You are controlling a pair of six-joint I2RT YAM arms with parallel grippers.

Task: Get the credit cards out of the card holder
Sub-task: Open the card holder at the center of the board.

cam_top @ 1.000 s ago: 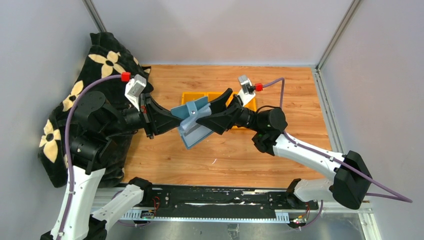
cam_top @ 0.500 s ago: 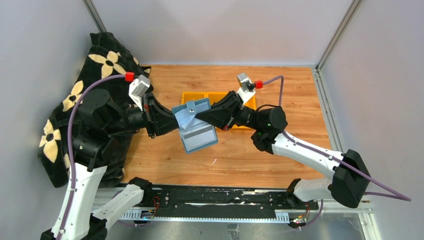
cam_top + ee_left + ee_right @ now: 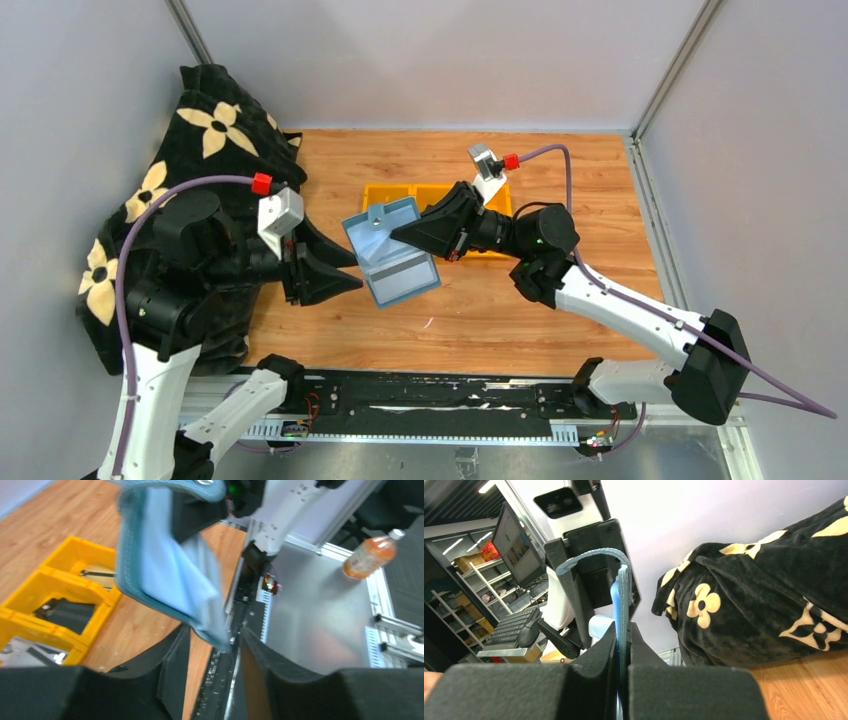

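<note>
Clamping the card holder [image 3: 398, 265], the right gripper [image 3: 394, 232] seemingly carries it alone.

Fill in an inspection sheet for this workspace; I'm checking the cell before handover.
Surface: wooden table, nothing seen loose on it.
Job's things: blue card holder held open in the air; no cards seen outside it.
Clutter: yellow bin behind the holder; black flowered blanket at the left.
Grippers: right gripper shut on the holder; left gripper open, by its lower left edge.
Cables: purple cables, one along each arm.
Surroundings: grey walls; orange bottle beyond the table.
</note>
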